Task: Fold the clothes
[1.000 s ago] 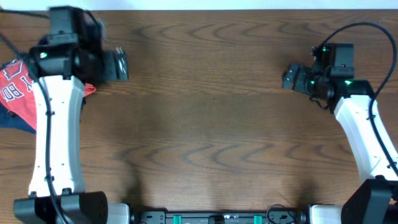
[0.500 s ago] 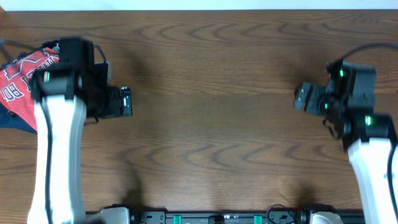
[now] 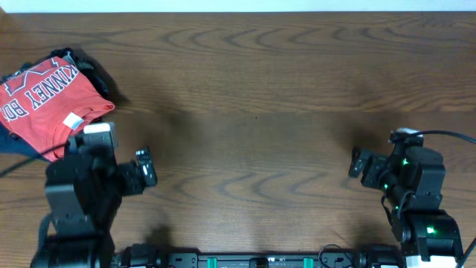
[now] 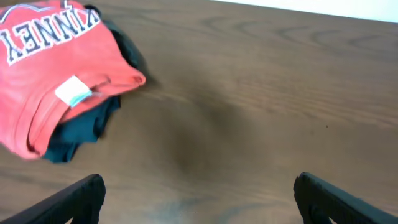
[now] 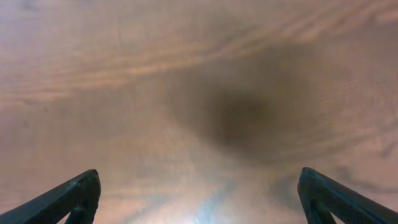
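Most of the task is judged done, with little left beyond perhaps squaring up the bundle. The wooden table (image 3: 253,89) is a smooth brown top with wavy grain.

At its far left corner the coral-red T-shirt (image 3: 44,112) is laid as a compact, roughly rectangular bundle. The sleeves are tucked out of sight and the edges are rounded into soft cotton rolls rather than pressed flat. Beneath it a dark blue-green garment (image 4: 81,127) is bunched and pokes out along the shirt's near side. Whether that piece is folded, or meant to be, cannot be told.

The left gripper (image 3: 146,167) and the right gripper (image 3: 358,162) are held toward the near edge — the left one near the shirt but not touching it, the right one well apart. Both sets of jaws are spread wide and nothing is gripped.

White block lettering (image 3: 46,85) with a dark outline is printed across the upturned face, lying flat with the cloth. A small white neck tag (image 4: 73,91) — rectangular and slightly tilted — is exposed near the shirt's near fold.
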Tool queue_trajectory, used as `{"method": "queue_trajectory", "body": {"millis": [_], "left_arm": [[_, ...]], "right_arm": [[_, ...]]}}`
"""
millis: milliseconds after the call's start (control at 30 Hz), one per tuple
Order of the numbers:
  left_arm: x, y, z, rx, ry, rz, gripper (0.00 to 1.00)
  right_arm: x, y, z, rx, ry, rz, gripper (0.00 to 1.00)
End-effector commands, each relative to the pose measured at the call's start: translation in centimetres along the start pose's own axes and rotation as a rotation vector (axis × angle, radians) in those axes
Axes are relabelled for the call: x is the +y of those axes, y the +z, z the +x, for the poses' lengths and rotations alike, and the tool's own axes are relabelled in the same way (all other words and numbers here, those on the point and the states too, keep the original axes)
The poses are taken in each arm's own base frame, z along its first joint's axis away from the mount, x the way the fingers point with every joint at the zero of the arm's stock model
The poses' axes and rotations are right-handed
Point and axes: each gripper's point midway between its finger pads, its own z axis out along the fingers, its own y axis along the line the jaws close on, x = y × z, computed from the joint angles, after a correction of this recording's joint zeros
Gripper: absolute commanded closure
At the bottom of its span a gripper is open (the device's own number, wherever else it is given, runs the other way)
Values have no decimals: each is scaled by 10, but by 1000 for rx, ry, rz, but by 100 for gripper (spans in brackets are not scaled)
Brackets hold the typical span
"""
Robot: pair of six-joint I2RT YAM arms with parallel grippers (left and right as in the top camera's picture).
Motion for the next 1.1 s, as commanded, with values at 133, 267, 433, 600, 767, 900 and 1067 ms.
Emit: {"method": "queue_trajectory", "body": {"millis": [133,267,433,600,767,900,1067], "left_arm": [[0,-11,3,-29,-9,1,2],[0,-10,3,-24,-9,0,2],[0,-10,3,-24,-9,0,2],[0,-10,3,-24,-9,0,2],[0,-10,3,-24,-9,0,2],[0,-10,3,-24,-9,0,2],[0,-10,3,-24,-9,0,2]], "right_arm": [[-6,0,28,106,-7,28,1],[-8,-1,37,144,-7,37,1],[-8,-1,38,147,-7,38,1],[-9,-2,39,143,-7,37,1],[-15,-6,30,86,-27,70,1],[-2,-7,6,-81,-143,-8,1],[15,-7,-19,-380,-212,-108,1]]}}
